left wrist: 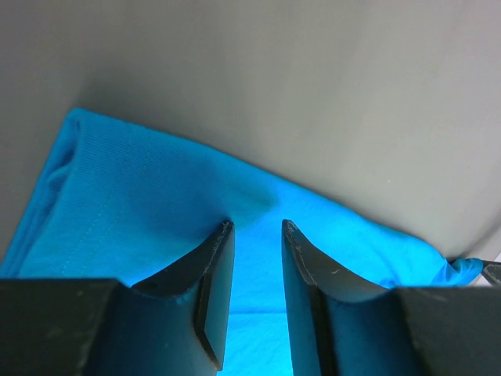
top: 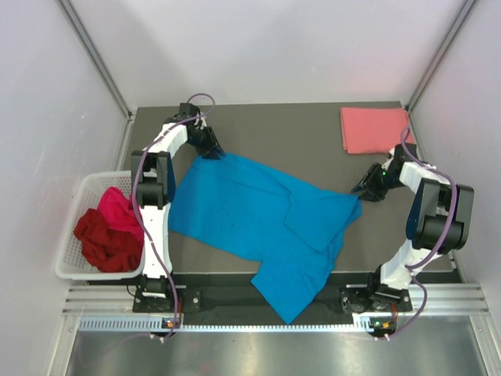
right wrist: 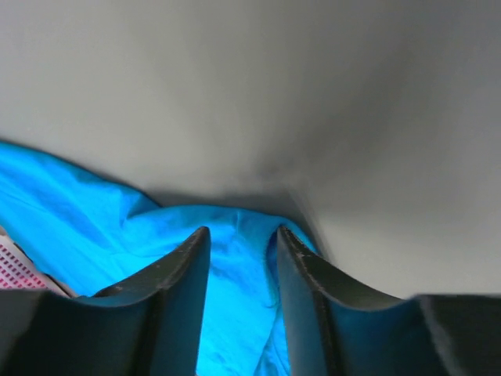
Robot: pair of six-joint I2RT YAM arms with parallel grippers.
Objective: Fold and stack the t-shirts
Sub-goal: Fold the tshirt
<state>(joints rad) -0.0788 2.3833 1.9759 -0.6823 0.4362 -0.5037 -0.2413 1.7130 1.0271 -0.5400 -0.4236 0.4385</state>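
A bright blue t-shirt (top: pixel 258 215) lies spread and rumpled across the middle of the table. My left gripper (top: pixel 210 149) is at its far left corner. In the left wrist view that gripper (left wrist: pixel 257 225) has its jaws apart, straddling the blue cloth (left wrist: pixel 141 188) near its edge. My right gripper (top: pixel 364 190) is at the shirt's right corner. Its jaws (right wrist: pixel 241 229) also stand apart, with bunched blue cloth (right wrist: pixel 235 274) between them. A salmon pink t-shirt (top: pixel 372 129) lies folded at the far right. A dark red t-shirt (top: pixel 106 244) and a magenta t-shirt (top: pixel 117 207) lie crumpled in the basket.
The white lattice basket (top: pixel 82 188) stands off the table's left edge, beside the left arm. Pale walls close in on the left, the back and the right. A metal rail (top: pixel 258 298) runs along the near edge between the arm bases.
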